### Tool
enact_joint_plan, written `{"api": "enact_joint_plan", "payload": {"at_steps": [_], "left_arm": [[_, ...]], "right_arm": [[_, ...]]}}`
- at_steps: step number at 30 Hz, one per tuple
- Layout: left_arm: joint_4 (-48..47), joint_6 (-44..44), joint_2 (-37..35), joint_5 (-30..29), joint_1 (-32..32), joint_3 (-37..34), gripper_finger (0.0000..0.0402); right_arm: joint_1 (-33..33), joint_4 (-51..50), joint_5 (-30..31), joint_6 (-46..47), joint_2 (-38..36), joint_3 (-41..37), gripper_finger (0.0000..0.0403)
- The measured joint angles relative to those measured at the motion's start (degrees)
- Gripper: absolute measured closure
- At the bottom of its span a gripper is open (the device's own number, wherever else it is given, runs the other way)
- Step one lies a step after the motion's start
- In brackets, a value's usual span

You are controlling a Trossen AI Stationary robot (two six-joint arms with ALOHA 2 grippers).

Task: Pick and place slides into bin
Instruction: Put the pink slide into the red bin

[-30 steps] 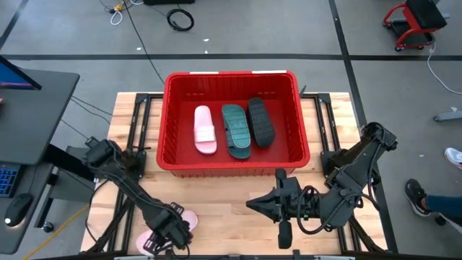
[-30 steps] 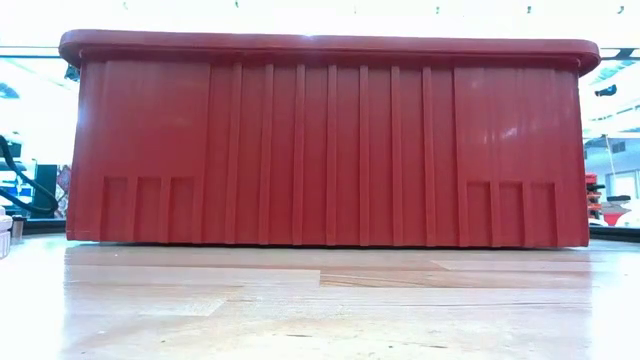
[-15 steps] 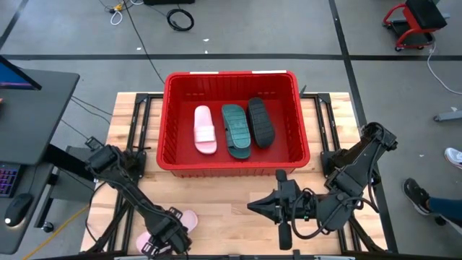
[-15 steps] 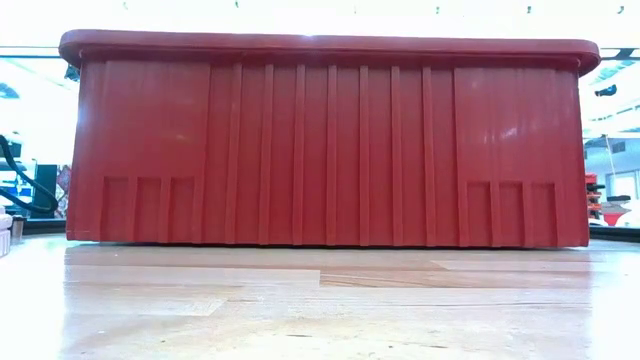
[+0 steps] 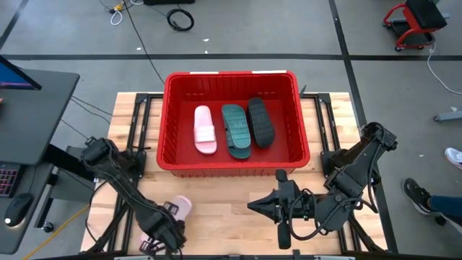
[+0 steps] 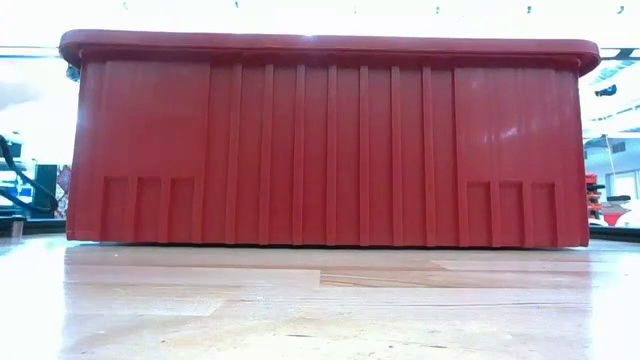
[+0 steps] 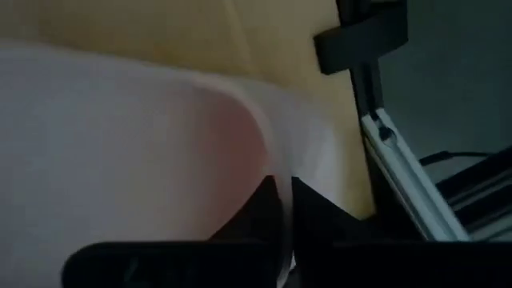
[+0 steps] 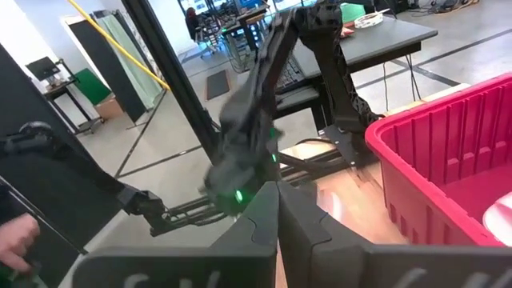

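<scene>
In left gripper (image 5: pixel 164 232), pink slide (image 5: pixel 178 208) angled toward bin (image 5: pixel 231 78)

The bin (image 5: pixel 232 119) stands on the surface (image 5: pixel 224 198), toward its far edge and about midway between its sides. Three slides lie side by side inside it: one (image 5: pixel 204 130) on the left, one (image 5: pixel 235 130) in the middle, one (image 5: pixel 260 120) on the right. A fourth slide (image 5: pixel 175 210) sits at the left tool (image 5: pixel 163 232), near the surface's front left corner. The right tool (image 5: pixel 284 232) is near the front edge, right of centre, before the bin.
</scene>
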Motion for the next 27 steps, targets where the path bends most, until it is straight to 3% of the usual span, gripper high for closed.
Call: {"api": "enact_joint_plan", "payload": {"at_steps": [5,9,13,20,27], "left_arm": [[-6.10,-5.88,-5.62,-4.52,-1.77,5.93,0.0389],[-7.62,-5.79,-9.06,-12.42,-4.12,13.14,0.0382],[-11.10,-2.84,-10.31,-23.66,-5.95,22.06,0.0390],[-20.45,-0.15,-10.22,-50.13,-5.54,35.98,0.0385],[-23.03,10.91,-10.18,-63.93,-0.51,43.81,0.0389]], "right_arm": [[-0.67,-0.71,0.00,-0.36,0.00,0.00,0.0391],[-2.46,-2.32,0.00,-0.56,0.00,0.00,0.0377],[-4.85,-3.43,-1.09,0.24,0.00,-0.02,0.0351],[-8.17,-3.40,-5.69,0.37,-0.04,-0.02,0.0276],[-9.11,-3.39,-7.08,-1.10,-0.04,-0.02,0.0202]]}}
